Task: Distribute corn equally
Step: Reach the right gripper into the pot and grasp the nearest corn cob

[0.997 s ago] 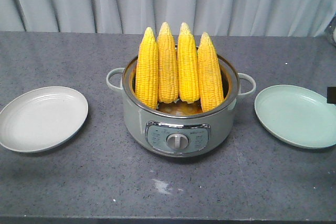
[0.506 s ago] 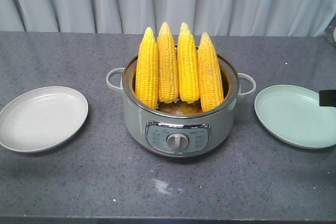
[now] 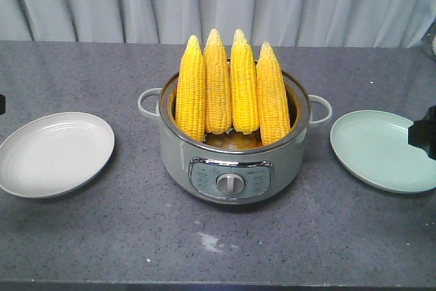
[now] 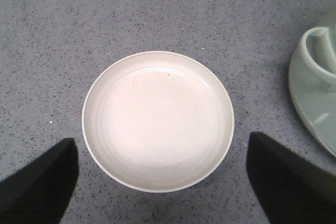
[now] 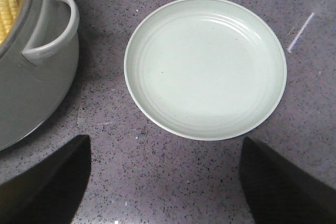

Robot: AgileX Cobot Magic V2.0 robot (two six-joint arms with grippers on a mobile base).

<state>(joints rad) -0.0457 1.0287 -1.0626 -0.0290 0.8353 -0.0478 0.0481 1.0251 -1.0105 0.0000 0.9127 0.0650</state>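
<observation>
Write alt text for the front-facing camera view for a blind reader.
Four yellow corn cobs stand tip-up in a grey-green electric pot at the centre of a dark grey table. An empty white plate sits at picture-left, an empty pale green plate at picture-right.

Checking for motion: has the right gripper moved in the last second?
Yes. The right gripper has come down a little.

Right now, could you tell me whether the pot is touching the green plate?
Apart: the right wrist view shows bare table between pot and green plate.
</observation>
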